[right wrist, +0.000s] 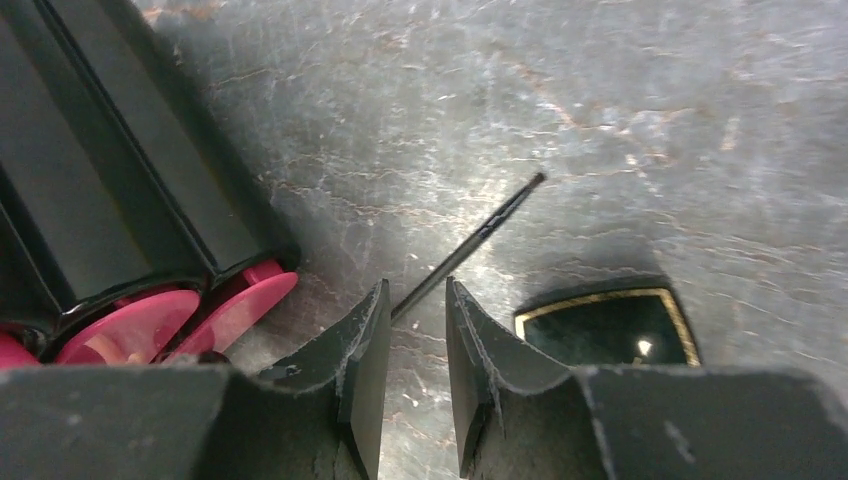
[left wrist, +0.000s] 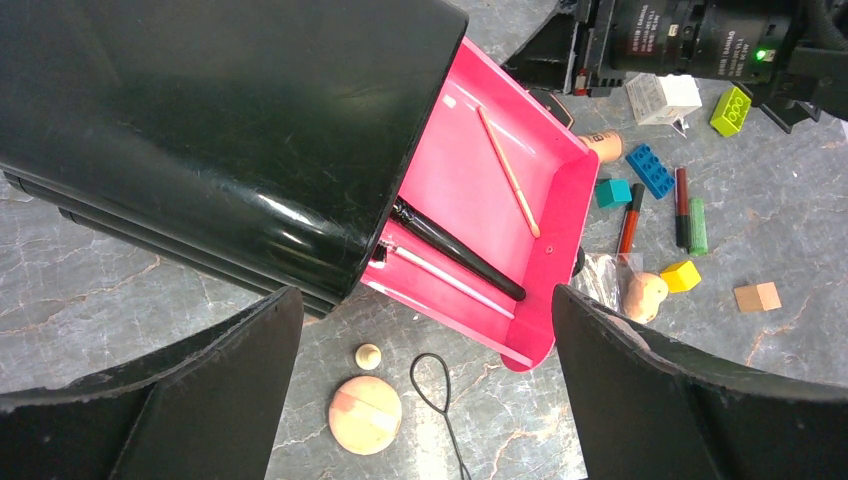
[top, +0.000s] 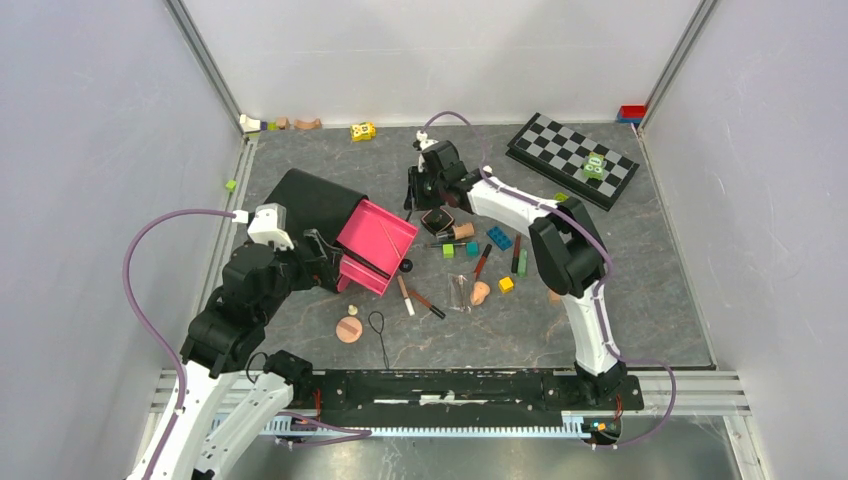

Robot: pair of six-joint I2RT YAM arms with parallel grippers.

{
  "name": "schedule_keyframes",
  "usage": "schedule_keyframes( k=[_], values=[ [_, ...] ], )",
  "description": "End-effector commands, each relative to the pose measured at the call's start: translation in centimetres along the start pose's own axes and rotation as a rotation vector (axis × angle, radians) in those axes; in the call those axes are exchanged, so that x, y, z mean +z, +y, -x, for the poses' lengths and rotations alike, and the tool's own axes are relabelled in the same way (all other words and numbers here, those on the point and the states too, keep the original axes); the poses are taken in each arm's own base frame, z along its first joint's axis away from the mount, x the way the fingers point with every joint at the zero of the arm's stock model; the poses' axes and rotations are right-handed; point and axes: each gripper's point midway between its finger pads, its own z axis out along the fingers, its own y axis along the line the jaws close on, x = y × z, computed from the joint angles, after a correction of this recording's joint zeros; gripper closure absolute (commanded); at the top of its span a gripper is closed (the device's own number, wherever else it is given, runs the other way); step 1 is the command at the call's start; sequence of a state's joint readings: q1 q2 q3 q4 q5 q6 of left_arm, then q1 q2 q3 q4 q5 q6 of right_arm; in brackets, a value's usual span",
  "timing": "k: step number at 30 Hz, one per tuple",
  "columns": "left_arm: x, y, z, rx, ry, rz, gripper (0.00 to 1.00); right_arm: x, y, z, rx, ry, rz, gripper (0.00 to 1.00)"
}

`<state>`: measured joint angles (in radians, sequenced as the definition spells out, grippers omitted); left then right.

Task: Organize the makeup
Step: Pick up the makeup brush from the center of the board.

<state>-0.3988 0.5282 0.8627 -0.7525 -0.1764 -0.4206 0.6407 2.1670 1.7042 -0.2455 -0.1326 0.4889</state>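
Note:
A black organizer box lies on its side with its pink drawer pulled out. In the left wrist view the drawer holds a black brush, an orange pencil and a white stick. My left gripper is wide open and empty at the drawer's near end, above a peach puff and a black wire loop. My right gripper is slightly open, its fingers either side of a thin black stick, beside the black square compact.
Loose makeup lies right of the drawer: red pencils, a green tube, a peach sponge, mixed with coloured toy blocks. A chessboard sits at the back right. A white cube is near the right arm.

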Motion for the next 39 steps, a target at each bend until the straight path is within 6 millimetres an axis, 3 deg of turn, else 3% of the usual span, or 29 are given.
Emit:
schedule_keyframes(
  k=[1,6,15,24,32,39],
  values=[
    [0.0,-0.4,1.0,0.008,-0.043,-0.024,0.00,0.6,3.4,2.1,0.028,-0.065,0.156,0.69],
    [0.2,-0.4,0.9,0.009,-0.036,-0.020,0.00,1.9,4.5,0.7,0.070,-0.041,0.255,0.75],
    [0.3,-0.4,0.9,0.010,-0.031,-0.019,0.00,4.0,3.0,-2.6,0.134,0.027,0.213,0.82],
    [0.4,-0.4,0.8,0.012,-0.026,-0.019,0.00,5.5,3.5,-4.9,0.115,0.077,0.202,0.83],
    [0.5,-0.5,0.7,0.012,-0.023,-0.018,0.00,5.5,1.9,-7.2,0.053,0.135,0.077,0.83],
    [0.4,-0.4,0.8,0.012,-0.025,-0.019,0.00,3.2,-1.2,-8.6,-0.008,0.171,-0.068,0.83]
  ],
)
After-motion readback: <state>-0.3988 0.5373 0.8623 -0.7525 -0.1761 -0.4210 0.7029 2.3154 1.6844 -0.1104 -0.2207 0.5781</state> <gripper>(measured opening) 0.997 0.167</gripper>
